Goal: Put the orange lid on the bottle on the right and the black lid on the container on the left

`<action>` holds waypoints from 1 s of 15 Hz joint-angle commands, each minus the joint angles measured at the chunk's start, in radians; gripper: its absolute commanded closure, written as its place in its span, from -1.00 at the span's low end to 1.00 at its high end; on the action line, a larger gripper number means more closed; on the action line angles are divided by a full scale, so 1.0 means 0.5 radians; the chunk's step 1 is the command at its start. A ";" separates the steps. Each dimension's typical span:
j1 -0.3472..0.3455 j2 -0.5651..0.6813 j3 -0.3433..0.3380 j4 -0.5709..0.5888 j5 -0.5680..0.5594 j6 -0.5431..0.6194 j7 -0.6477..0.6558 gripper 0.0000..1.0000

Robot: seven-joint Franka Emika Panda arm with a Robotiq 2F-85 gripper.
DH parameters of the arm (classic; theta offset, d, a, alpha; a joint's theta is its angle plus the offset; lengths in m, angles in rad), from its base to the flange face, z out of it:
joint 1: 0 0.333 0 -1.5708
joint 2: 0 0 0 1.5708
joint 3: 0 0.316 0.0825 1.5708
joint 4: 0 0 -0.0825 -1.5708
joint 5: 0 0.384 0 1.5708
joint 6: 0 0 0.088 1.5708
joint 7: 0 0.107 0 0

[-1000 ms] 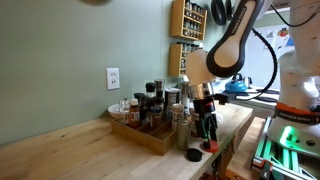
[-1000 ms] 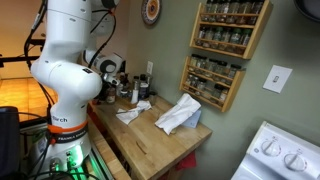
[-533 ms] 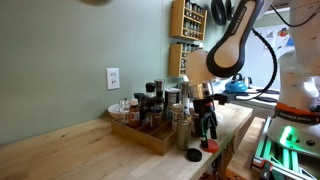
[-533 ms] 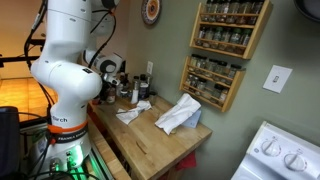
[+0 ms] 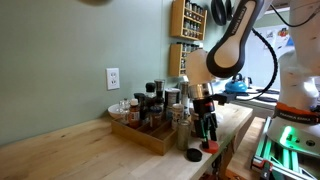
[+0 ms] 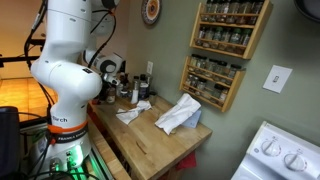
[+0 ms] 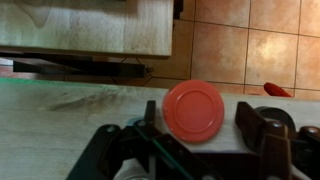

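Orange lid (image 7: 193,111) clearest in wrist view.

An exterior view sits low near one end of the wooden counter (image 5: 70,150). It looks along the counter, with the green wall (image 5: 60,50) at frame left and the robot arm (image 5: 235,45) at middle distance on the right. An exterior view stands close beside the arm (image 6: 65,70), which fills the frame's left, and faces the wall beyond the counter (image 6: 150,140). Both exterior views share the counter, the arm and the wall spice rack (image 5: 190,20) (image 6: 230,25). The wrist view looks down from very near. The gripper (image 7: 198,118) lies along the frame's bottom, the orange lid (image 7: 193,105) sits at centre, and the tiled floor (image 7: 250,40) is at upper right.
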 commanded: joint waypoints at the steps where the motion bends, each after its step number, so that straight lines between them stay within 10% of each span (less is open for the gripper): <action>1: 0.024 0.041 -0.003 -0.003 -0.062 0.041 0.107 -1.00; 11: 0.044 0.071 -0.021 0.020 -0.263 0.019 0.365 0.29; 15: 0.042 0.030 -0.014 0.013 -0.260 -0.003 0.371 0.29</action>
